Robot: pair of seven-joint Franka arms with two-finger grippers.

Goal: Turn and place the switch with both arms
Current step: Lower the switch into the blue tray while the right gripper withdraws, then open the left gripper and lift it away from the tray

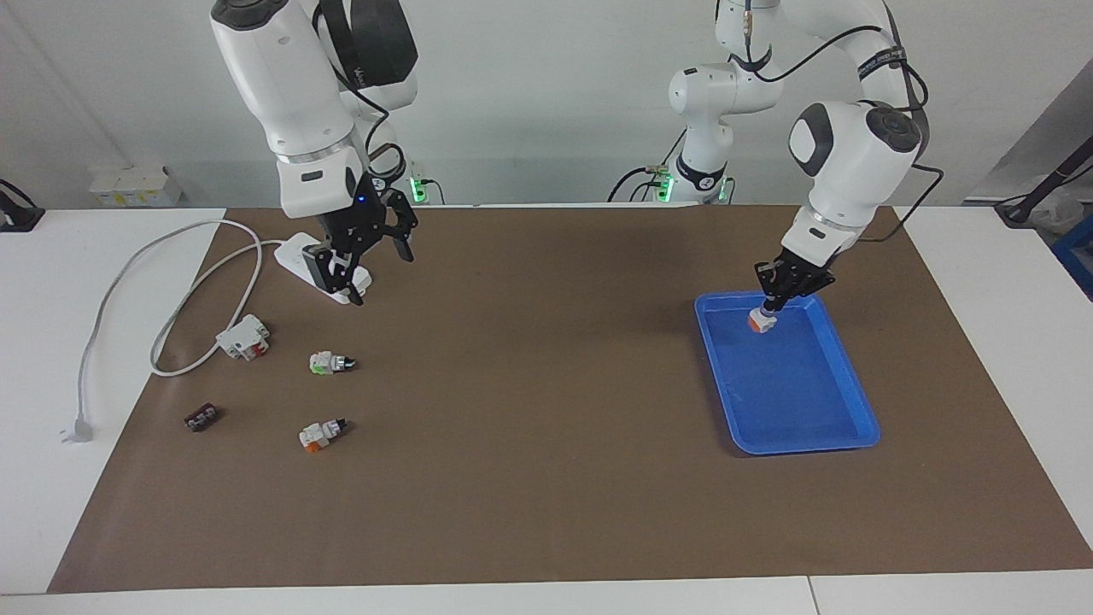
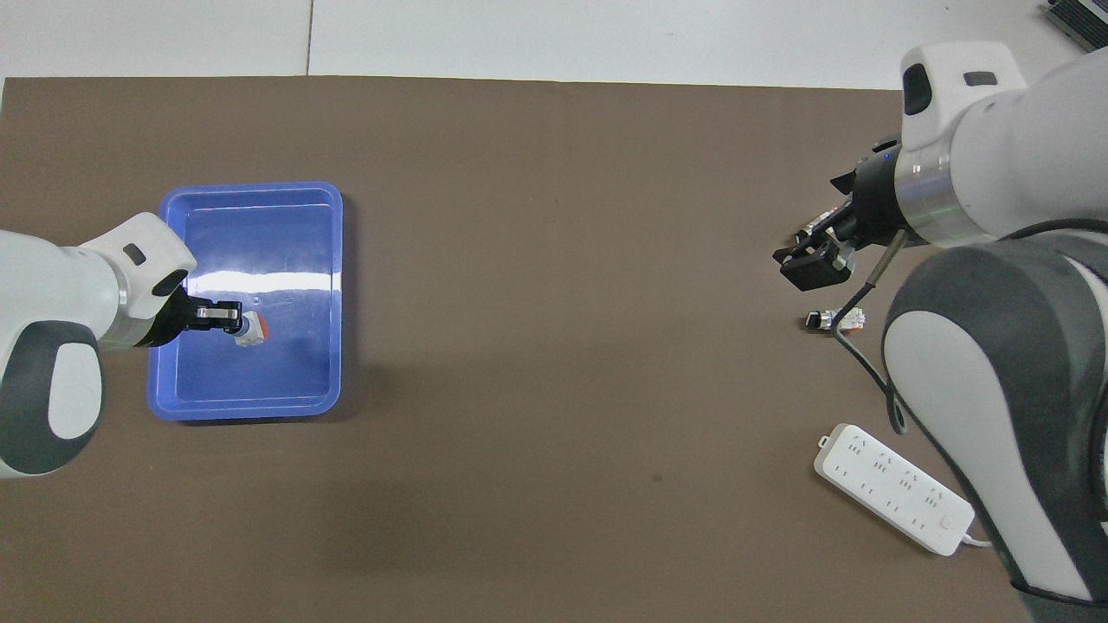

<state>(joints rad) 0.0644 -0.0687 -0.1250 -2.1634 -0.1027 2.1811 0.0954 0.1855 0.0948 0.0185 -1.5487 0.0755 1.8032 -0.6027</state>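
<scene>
Facing view: left claw grips the switch above the blue tray, apparently not touching its floor. Right claw, spread wide, hangs over the mat near the loose switches.

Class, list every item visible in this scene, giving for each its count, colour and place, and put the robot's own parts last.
Held switch: 1, white with orange-red base, over the tray.
Tray: 1, blue, toward the left arm's end.
Spare orange-based switch: 1, on the mat, toward the right arm's end.
Green-based switch: 1, nearer the robots than the spare.
White block: 1, red parts, beside the cable.
Black part: 1, near the mat's edge.
Power strip: 1, white, with cable.
Mat: 1, brown.
Left gripper: shut on the switch.
Right gripper: open, over the mat near the loose switches.
</scene>
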